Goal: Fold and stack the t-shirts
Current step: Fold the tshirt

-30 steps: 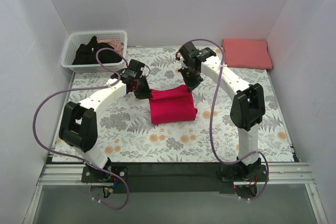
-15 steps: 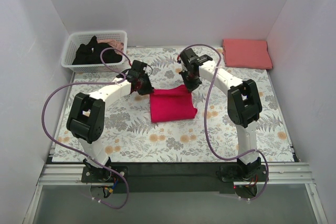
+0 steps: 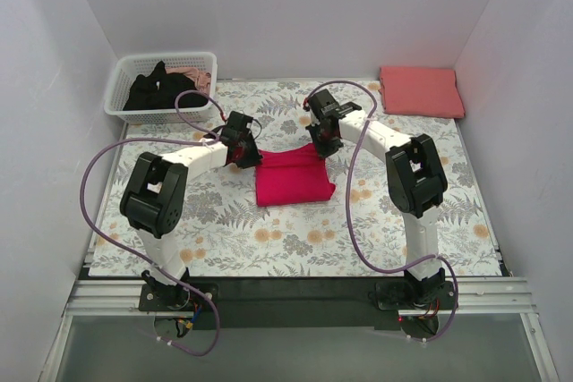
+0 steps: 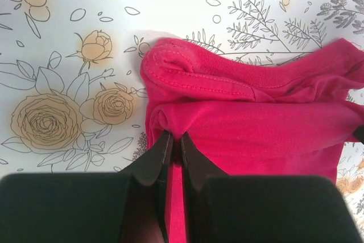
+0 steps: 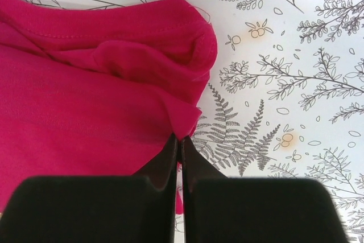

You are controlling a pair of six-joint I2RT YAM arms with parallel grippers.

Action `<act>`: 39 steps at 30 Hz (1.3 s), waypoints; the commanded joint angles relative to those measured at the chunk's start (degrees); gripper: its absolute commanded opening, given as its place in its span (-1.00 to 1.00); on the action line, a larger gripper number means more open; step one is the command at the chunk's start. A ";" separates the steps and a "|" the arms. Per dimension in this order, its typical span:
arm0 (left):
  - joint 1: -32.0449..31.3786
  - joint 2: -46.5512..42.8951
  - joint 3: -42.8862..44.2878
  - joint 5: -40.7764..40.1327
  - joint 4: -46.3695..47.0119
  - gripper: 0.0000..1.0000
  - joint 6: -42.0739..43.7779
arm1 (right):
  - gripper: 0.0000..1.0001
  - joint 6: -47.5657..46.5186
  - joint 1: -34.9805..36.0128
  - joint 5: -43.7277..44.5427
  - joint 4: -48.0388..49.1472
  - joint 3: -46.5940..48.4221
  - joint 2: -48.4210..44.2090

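Observation:
The crimson-magenta t-shirt lies folded in the middle of the floral cloth. My left gripper is shut on its far left corner. My right gripper is shut on its far right corner. Both pinch a fold of the crimson fabric low over the cloth. The salmon-pink t-shirt lies folded at the back right. The black t-shirt is bunched in the white basket.
The white lattice basket stands at the back left and holds a pinkish cloth besides the black shirt. The floral-print cloth covers the table. White walls enclose three sides. Purple cables loop off both arms.
Both grippers have come down towards the table with the shirt's far edge, and both arms have drawn in. The crimson shirt looks a little shorter front to back.

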 commanded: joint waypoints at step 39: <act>-2.54 1.69 3.18 -2.26 4.36 -0.46 -0.09 | -0.53 -5.40 -4.83 -22.98 24.85 -12.03 -4.21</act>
